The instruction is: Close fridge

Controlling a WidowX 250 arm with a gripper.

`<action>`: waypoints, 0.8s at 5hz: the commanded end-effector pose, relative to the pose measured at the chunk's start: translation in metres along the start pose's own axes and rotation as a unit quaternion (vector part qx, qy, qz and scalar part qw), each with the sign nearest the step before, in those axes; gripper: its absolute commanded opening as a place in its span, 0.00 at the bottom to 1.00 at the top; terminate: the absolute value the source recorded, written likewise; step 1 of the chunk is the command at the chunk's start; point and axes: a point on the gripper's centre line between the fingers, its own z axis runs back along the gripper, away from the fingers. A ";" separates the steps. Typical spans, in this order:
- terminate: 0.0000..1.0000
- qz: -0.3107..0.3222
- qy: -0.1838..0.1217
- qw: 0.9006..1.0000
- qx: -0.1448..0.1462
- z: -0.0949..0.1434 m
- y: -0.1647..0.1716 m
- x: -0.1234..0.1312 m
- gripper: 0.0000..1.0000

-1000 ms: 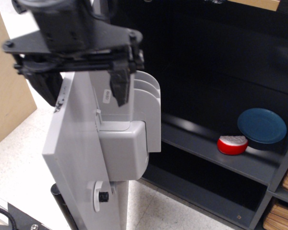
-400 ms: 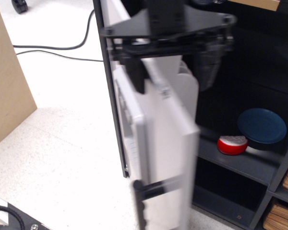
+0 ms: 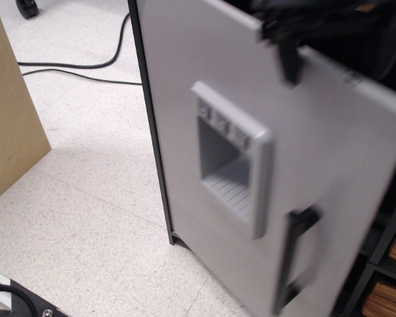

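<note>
At the 9 o'clock edge of the view stands a tan wooden panel point(image 3: 10, 112); black cables point(image 3: 79, 66) lie on the speckled white floor point(image 3: 86, 218) toward 11 o'clock.

From centre to 3 o'clock, the tall dark-framed fridge point(image 3: 147, 119) fills the view. Its light grey door point(image 3: 317, 152) faces the camera, with the hinge side at the dark frame on the left and the free edge at the right, standing out from the cabinet. The door is therefore judged nearly but not fully shut. Its long axis runs vertically. A recessed dispenser panel point(image 3: 231, 158) sits at the door's centre; a black bar handle point(image 3: 294, 257) lies toward 5 o'clock, blurred.

The black gripper point(image 3: 297, 33) is at 1 o'clock, over the door's top edge, with one finger point(image 3: 290, 63) hanging down the outer face. Blur hides the jaws, but it is released, not clenched.

The door lies below and at 7 o'clock from the gripper. The remaining swing is judged to run away from the camera, into the cabinet.
</note>
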 end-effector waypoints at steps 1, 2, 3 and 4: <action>0.00 -0.052 -0.021 0.997 -0.057 0.037 0.004 0.000 1.00; 0.00 -0.088 -0.028 0.995 -0.030 0.018 0.018 -0.014 1.00; 0.00 -0.104 -0.043 0.994 0.005 -0.016 0.025 -0.019 1.00; 0.00 -0.113 -0.050 0.992 0.024 -0.054 0.021 -0.016 1.00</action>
